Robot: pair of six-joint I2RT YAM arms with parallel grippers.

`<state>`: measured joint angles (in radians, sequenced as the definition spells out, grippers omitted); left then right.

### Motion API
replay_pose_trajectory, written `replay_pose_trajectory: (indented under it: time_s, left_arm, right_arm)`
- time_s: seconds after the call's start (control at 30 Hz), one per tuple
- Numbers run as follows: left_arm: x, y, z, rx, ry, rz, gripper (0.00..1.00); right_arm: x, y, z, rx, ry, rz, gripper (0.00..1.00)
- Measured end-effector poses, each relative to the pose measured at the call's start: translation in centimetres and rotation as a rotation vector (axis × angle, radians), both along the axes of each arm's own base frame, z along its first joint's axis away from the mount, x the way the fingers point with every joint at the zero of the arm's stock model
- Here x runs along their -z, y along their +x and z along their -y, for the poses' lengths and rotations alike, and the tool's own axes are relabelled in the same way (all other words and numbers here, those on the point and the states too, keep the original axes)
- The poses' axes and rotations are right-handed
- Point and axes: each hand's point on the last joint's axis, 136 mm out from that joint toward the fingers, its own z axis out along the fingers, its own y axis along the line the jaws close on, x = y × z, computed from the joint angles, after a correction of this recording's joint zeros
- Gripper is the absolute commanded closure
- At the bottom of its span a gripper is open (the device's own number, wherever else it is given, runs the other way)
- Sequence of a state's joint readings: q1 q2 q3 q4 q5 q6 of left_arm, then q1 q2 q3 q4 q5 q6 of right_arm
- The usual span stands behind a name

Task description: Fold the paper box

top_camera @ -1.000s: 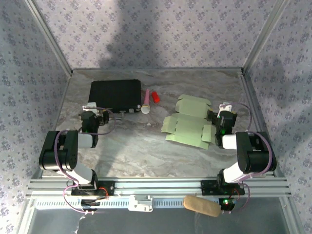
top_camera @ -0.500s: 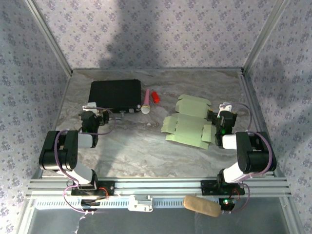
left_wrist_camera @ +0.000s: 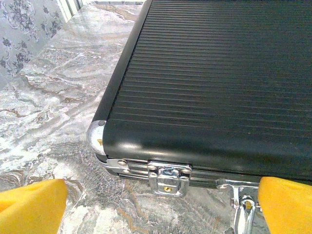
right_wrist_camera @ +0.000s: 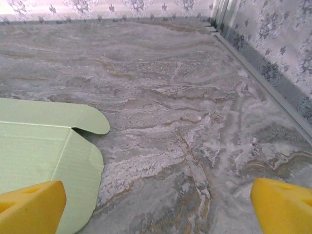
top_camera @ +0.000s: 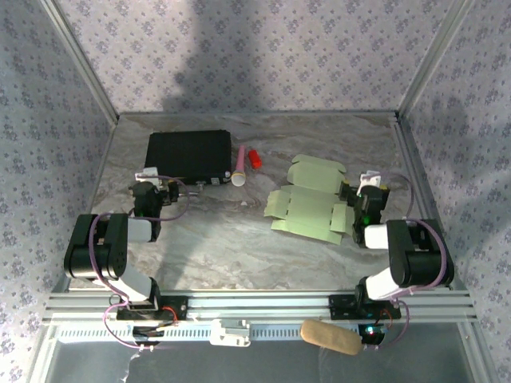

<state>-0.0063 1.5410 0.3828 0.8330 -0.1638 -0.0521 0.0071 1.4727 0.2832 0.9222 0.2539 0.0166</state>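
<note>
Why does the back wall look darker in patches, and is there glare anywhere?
Top view: soft, broad shadows lie across the back wall; their source is unseen. Left wrist view: light gleams on the front edge and metal corner of the black case. Right wrist view: even light, no glare on the green card.

Tabletop point(top_camera: 239, 247): grey marble-look w/ brown veins, matte finish, spreads out ahead of right gripper point(top_camera: 363, 179) up to the back wall point(top_camera: 255, 56). Just right of that gripper, side wall point(right_wrist_camera: 273, 39) w/ a grey strip point(right_wrist_camera: 273, 92) along its base. Left of left gripper point(top_camera: 174, 191), left wall point(left_wrist_camera: 29, 24). All walls: pale lilac paper, small floral print. Alu post point(top_camera: 80, 56) slants up at back-left corner, another at back-right. Behind the two, slotted alu rail point(top_camera: 263, 302) along near edge. Light soft & diffuse; broad dim shadows on back wall.
</note>
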Motion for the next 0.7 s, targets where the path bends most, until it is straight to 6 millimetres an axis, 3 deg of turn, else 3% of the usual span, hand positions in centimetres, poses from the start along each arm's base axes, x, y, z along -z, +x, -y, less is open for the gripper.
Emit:
replay_pose_trajectory:
  time_s: [0.07, 0.13, 0.23, 0.33, 0.37, 0.43, 0.5, 0.57, 0.63, 0.67, 0.7]
  left_arm:
    - [0.0, 0.0, 0.0, 0.0, 0.0, 0.0, 0.0]
    - [0.0, 0.0, 0.0, 0.0, 0.0, 0.0, 0.0]
    - [-0.1, 0.0, 0.3, 0.021, -0.002, 0.002, 0.0]
    - [-1.3, -1.4, 1.3, 0.056, 0.029, 0.031, 0.0]
    - [-2.5, -2.2, 2.1, 0.08, 0.044, 0.062, 0.0]
    - [-5.1, -3.4, 3.5, 0.113, 0.055, 0.144, 0.0]
    - [-7.4, -4.3, 5.2, 0.137, 0.058, 0.172, 0.0]
    - [-9.7, -5.3, 7.3, 0.176, -0.008, 0.167, 0.0]
    - [-13.4, -6.7, 8.6, 0.195, -0.162, 0.217, 0.0]
    - [-16.3, -7.8, 8.7, 0.202, -0.271, 0.287, 0.0]
    - [-18.2, -8.6, 8.8, 0.213, -0.347, 0.33, 0.0]
  right_arm:
    - [-0.2, -1.3, -0.3, 0.017, -0.034, 0.005, 0.01]
    - [-1.8, -2.0, -1.4, -0.003, -0.046, 0.012, 0.01]
    - [-10.4, -2.2, -1.6, 0.007, -0.009, 0.146, 0.01]
    - [-22.0, -4.2, -1.0, 0.054, 0.162, 0.346, 0.02]
    - [-24.9, -5.4, -0.7, 0.073, 0.247, 0.398, 0.09]
    - [-28.1, -7.6, -0.4, 0.061, 0.355, 0.461, 0.29]
    - [-27.8, -8.6, -1.0, 0.029, 0.431, 0.413, 0.38]
    - [-24.7, -8.4, -2.8, -0.015, 0.502, 0.263, 0.24]
    - [-21.0, -8.7, -5.1, -0.057, 0.541, 0.09, 0.09]
    - [-19.3, -9.1, -6.4, -0.079, 0.548, 0.008, 0.01]
    - [-17.7, -9.6, -7.7, -0.105, 0.552, -0.072, 0.01]
